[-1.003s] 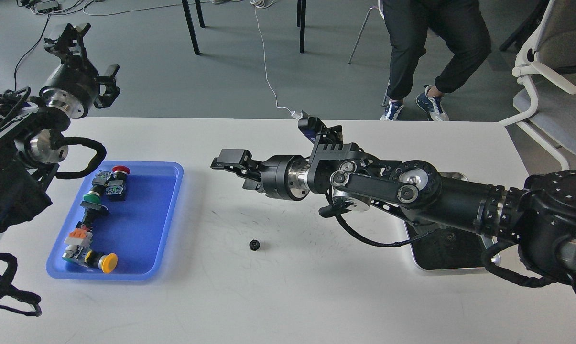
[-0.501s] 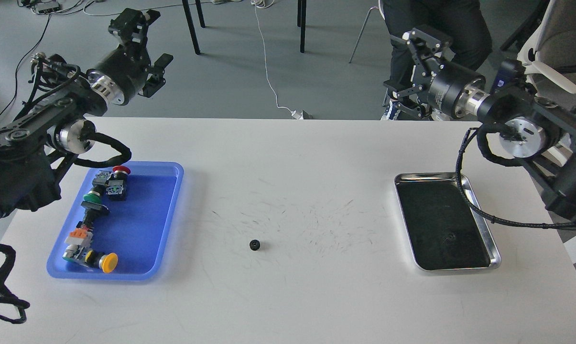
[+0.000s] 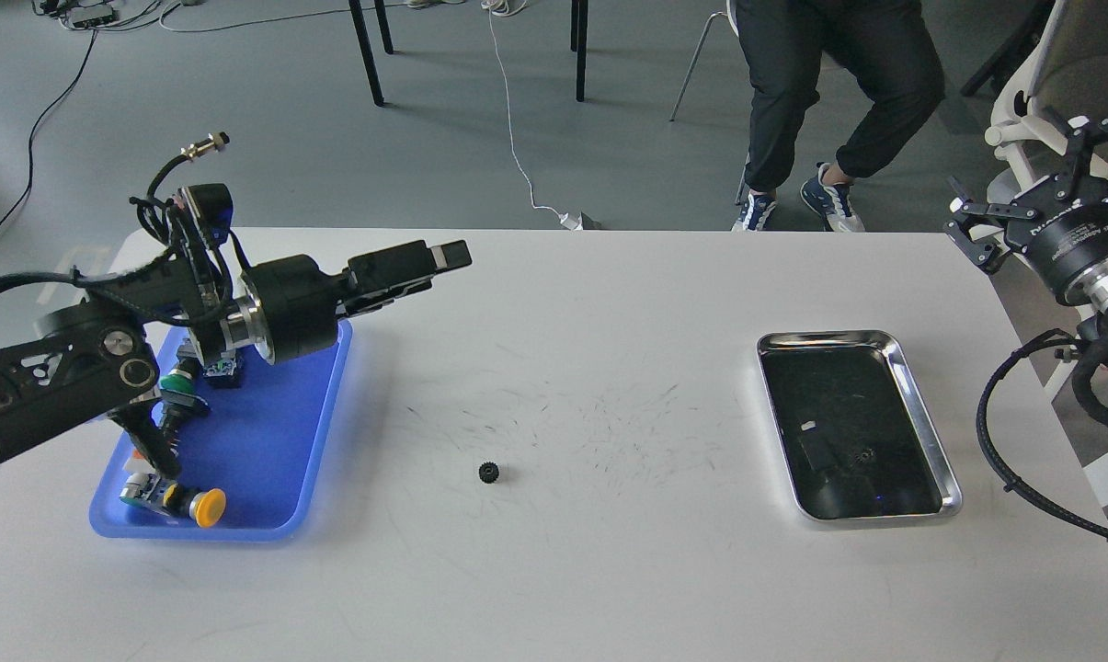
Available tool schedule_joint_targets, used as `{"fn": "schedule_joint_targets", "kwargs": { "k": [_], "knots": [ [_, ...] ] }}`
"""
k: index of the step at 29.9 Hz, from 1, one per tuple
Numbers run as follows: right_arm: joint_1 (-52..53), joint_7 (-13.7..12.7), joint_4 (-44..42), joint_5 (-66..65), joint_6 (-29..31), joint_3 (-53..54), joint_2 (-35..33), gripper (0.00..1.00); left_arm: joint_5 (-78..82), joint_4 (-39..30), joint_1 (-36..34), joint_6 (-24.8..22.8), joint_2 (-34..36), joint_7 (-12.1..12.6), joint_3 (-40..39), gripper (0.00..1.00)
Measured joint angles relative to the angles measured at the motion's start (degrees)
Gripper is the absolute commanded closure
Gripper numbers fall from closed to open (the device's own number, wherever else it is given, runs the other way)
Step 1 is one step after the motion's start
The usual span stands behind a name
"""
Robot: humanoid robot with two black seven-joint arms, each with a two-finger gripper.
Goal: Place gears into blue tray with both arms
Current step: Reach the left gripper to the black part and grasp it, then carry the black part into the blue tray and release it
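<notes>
Near the middle of the surface (image 3: 609, 570), one gear (image 3: 489, 473) is lying loose, so you are nowhere near finishing. Your blue tray (image 3: 268, 432) at left is holding only push-button switches (image 3: 195, 502); the silver tray (image 3: 921, 432) seems to be holding another gear. Left tool (image 3: 439, 259) is reaching out, grip unclear; right tool (image 3: 1055, 198) is hanging splayed, gripping nothing.

I see small white lettering on my right arm's wrist (image 3: 1082, 241), but it's too small to read.
</notes>
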Motion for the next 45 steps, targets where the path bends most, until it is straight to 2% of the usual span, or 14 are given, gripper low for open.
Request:
{"fn": "schedule_joint_targets", "kwargs": {
  "k": [4,8,12,19,25,30,36,39,41,45],
  "knots": [
    [-0.95,1.63,0.06,0.29,0.78,0.04,1.1,0.03,18.67,0.18,4.47,7.24,-3.09,-0.08,0.38,0.02],
    [-1.07,1.91,0.01,0.3,0.84,-0.31,2.23,0.03,35.07,2.2,8.03,11.86,-6.06,-0.15,0.46,0.02],
    [-1.07,1.92,-0.08,0.2,0.87,-0.82,3.13,0.03,43.86,4.29,10.66,16.65,-8.75,-0.27,0.48,0.04],
    [-1.06,1.92,-0.19,-0.04,0.74,-1.16,4.28,0.03,50.66,8.95,13.02,18.93,-14.16,-0.19,0.36,0.06],
    [-0.94,1.92,-0.19,-0.19,0.68,-1.35,4.43,0.03,51.43,14.37,14.61,20.68,-17.5,-0.47,0.49,0.14],
    [-0.9,1.92,-0.15,-0.22,0.68,-1.45,4.43,0.03,51.43,17.07,15.82,20.92,-18.4,-1.89,0.54,0.31],
    [-1.02,1.92,-0.1,-0.22,0.59,-1.53,4.47,0.03,51.44,19.24,16.44,21.76,-19.06,-2.12,0.56,0.48],
    [-1.02,1.92,0.0,-0.23,0.54,-1.53,4.53,0.03,51.43,19.76,16.82,21.93,-19.09,-2.12,0.55,0.76],
    [-1.0,1.92,0.24,-0.23,0.51,-1.57,4.61,0.03,51.44,19.95,17.08,21.95,-18.99,-2.11,0.54,0.84],
    [-0.78,1.92,0.28,-0.3,0.43,-2.7,5.2,0.03,51.43,19.92,17.52,21.96,-18.83,-2.12,0.54,0.9]
  ]
}}
